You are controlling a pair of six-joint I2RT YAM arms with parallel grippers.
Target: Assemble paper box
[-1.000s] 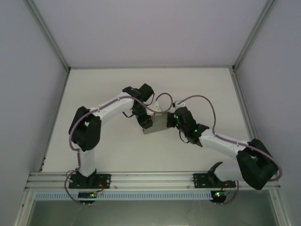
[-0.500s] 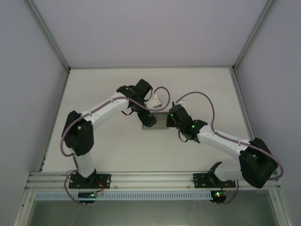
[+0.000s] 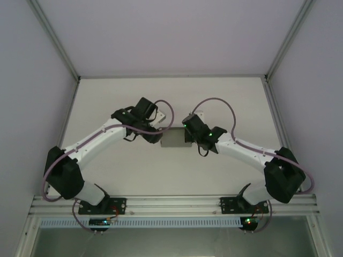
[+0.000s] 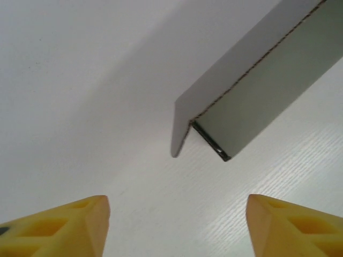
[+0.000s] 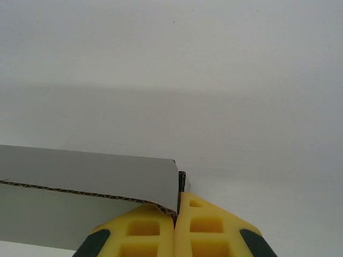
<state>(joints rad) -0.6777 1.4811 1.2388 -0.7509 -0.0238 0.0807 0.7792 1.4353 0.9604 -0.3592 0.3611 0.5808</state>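
Your right end effector (image 5: 176, 206) is clenched, its yellow fingers pressed together on the near right-hand edge of the paper box (image 5: 80, 176), so that side has a firm pinch. Your left end effector (image 4: 175, 206) is released, fingers spread wide, with the box's end sitting ahead of it and clear of both tips. That's the change: a second ago the left one was down over the box's left end and the box lay skewed; now it has backed off to the left, its arm has swung out and lifted its gripper, and the right arm alone carries the grip. I read that as a handover or a re-grip in progress, with the left free to come back in for a flap or a wall, and the box still far from formed. From above, the box sits mid-worktop (image 3: 107, 101) between the two wrists, long axis running left to right. Its open, folded end points at the left end effector, one panel standing up from the other; whether it touches the surface, I can't tell.
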